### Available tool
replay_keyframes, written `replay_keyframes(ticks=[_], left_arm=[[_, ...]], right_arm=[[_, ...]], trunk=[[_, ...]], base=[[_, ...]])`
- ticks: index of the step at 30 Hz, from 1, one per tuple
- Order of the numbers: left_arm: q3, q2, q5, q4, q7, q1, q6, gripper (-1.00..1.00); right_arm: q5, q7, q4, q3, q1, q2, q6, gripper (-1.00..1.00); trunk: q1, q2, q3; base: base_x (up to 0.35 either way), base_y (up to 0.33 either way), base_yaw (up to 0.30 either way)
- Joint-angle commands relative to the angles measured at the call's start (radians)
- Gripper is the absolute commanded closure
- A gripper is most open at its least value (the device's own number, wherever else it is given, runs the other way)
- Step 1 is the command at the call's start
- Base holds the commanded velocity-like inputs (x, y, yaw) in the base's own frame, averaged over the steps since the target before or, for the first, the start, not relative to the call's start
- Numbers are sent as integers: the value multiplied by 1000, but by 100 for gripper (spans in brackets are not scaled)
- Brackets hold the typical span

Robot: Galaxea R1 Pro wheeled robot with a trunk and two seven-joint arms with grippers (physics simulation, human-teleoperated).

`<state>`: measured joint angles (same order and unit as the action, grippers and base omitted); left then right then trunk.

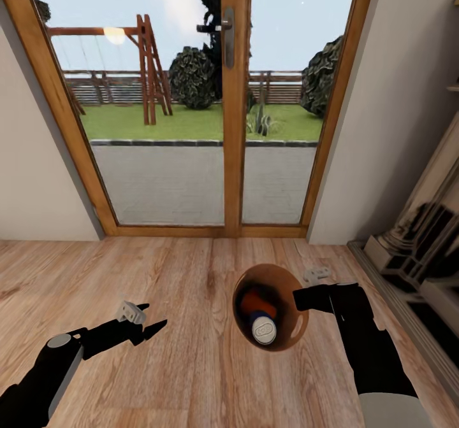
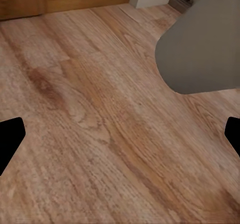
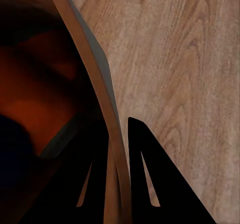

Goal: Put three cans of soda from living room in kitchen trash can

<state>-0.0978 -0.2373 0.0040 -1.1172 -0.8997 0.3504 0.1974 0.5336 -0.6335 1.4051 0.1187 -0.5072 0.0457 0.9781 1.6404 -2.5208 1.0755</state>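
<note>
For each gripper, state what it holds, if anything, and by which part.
The right gripper holds the trash can by its rim, one finger outside the wall and one inside. The left gripper is open and holds nothing.

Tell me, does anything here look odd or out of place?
Yes: the bin isn't standing on the floor. The right gripper pinches its rim, one finger inside the wall and one outside, holding it up. An orange can and a dark blue can lie inside. The left gripper is open and empty.

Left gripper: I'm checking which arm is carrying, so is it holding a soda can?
No. In the head view the left gripper hangs open over bare wood floor with nothing between its fingers.
</note>
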Motion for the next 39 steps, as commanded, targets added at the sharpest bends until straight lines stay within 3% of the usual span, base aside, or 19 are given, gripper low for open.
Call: replay_keyframes(ticks=[1,10,12,30,36,39], left_arm=[[0,2,0,0,5,0,-2,-100],[-2,9,3,2,55,0,-9,-100],[-2,10,3,2,82,-1,-10,-100],[1,25,4,2,280,-1,-9,-100],[-1,43,4,2,395,-1,-9,-100],[-3,57,6,1,486,-1,-9,-100]], right_arm=[[-26,-6,0,0,0,0,8,100],[-28,-8,0,5,-1,0,42,100],[-30,-9,-1,6,-1,0,69,100],[-27,-8,-11,11,-1,-3,69,100],[-26,-7,-14,12,-1,-6,69,100],[-26,-6,-15,13,-1,-8,69,100]], trunk=[[0,0,0],[0,0,0],[0,0,0],[0,0,0],[0,0,0],[0,0,4]], base=[[0,0,0],[0,0,0],[0,0,0],[0,0,0],[0,0,0],[0,0,0]])
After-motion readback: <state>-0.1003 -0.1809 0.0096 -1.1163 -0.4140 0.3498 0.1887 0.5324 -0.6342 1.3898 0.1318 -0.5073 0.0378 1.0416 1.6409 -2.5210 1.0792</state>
